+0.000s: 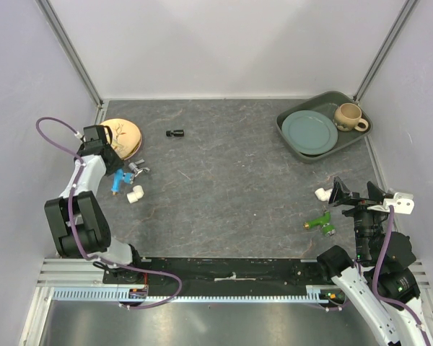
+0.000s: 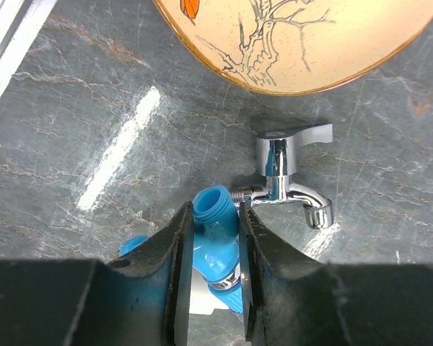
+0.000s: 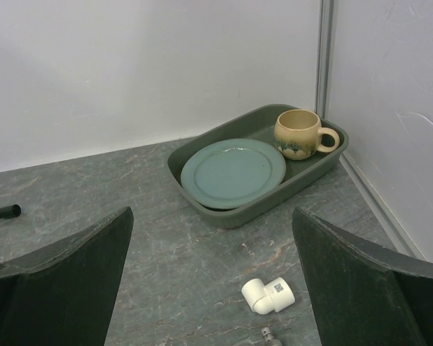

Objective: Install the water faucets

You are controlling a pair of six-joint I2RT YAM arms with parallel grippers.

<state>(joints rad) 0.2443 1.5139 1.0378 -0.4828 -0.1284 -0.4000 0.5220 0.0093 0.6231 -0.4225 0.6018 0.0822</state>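
Illumination is bright, even and diffuse throughout, apparently from overhead. Left wrist view: a white glare streak lies on the table (image 2: 50, 144) at 9 o'clock, and there are highlights on the chrome tap (image 2: 281, 169) toward 3 o'clock. The left gripper (image 2: 215, 207) at 6 o'clock is dark and soft; the blue faucet (image 2: 215, 234) in it is sharp. Right wrist view: the right gripper (image 3: 211, 216) is blurred at 5 and 7 o'clock, while the tray (image 3: 224, 128) at 1 o'clock is crisp. Top view: shadows are faint.

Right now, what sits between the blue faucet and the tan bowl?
A chrome tap lies there, its threaded end beside the blue faucet, its handle toward the bowl. Clearest in the left wrist view.
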